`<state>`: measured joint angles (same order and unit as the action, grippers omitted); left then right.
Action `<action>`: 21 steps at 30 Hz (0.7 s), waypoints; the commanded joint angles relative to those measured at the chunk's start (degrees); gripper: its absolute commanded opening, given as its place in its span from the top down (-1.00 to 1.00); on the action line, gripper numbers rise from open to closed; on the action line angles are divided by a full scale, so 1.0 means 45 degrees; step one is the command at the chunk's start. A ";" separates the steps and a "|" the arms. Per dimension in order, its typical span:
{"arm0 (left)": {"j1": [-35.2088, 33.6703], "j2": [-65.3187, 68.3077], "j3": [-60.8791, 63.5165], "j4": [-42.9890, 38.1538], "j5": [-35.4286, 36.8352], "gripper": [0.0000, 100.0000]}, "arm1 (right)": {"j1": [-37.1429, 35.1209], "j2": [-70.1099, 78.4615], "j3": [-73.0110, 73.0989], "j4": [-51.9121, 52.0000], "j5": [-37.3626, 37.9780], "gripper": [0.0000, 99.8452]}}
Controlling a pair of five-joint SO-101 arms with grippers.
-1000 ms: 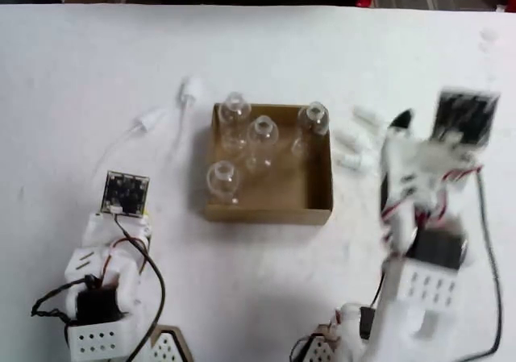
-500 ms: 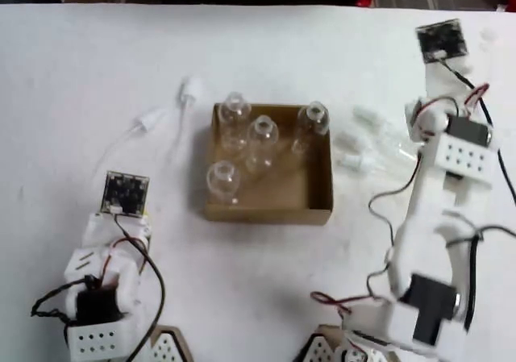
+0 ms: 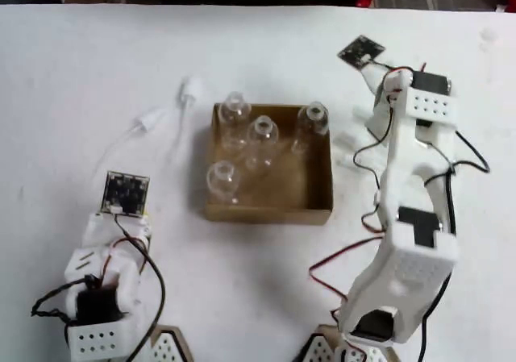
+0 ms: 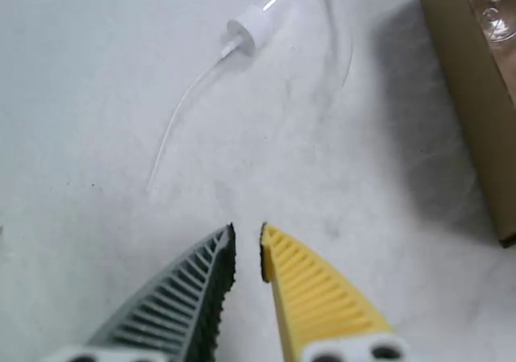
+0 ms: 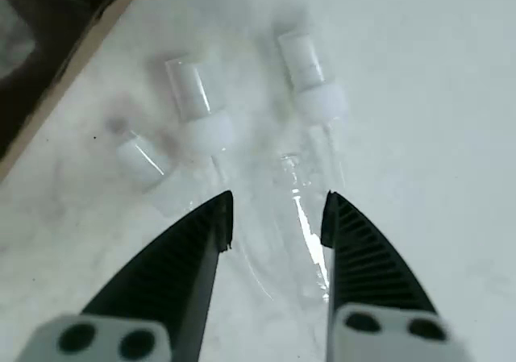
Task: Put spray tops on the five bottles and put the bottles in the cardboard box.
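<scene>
My left fingers (image 4: pixel 228 253) hang low over the desk (image 3: pixel 81 56) at its near left. They are pressed almost together, with a thin slit between the tips, and pinch nothing. Ahead of them a spray top (image 4: pixel 254 25) lies on its side, its thin tube trailing back toward me. A second spray top (image 3: pixel 189 89) lies just beyond it, nearer the box. Both rest on the bare desk left of the cardboard box (image 3: pixel 266 214). Inside the box four bottles (image 3: pixel 262 130) stand upright with open necks, three in the far half and one by the near left corner. Right of the box three more spray tops (image 5: pixel 200 112) lie side by side on the desk, close to the box wall. Just beside them the fifth bottle (image 5: pixel 294 217), clear, lies on its side. My right fingers (image 5: pixel 216 221) are partly open and hang over it, one on each side. I cannot tell whether they touch it.
</scene>
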<state>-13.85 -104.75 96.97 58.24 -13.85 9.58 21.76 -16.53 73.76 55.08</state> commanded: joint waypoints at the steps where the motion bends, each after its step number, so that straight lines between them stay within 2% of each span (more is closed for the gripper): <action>1: 0.0107 -0.0029 0.0000 0.0059 -0.0117 0.87 | 0.0166 0.1280 -0.2481 0.0947 0.0586 0.64; 4: 0.0107 -0.0029 0.0000 0.0059 -0.0117 0.87 | 0.0283 0.2198 -0.3692 0.1729 0.1192 0.55; 10: 0.0107 -0.0029 0.0000 0.0059 -0.0117 0.87 | 0.0479 0.3800 -0.5392 0.2784 0.2188 0.55; 21: 0.0107 -0.0029 0.0000 0.0059 -0.0117 0.87 | 0.1026 0.5714 -0.7092 0.2882 0.2247 0.56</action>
<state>-13.85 -104.75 96.97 58.24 -13.85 12.22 47.43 -45.10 85.98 64.40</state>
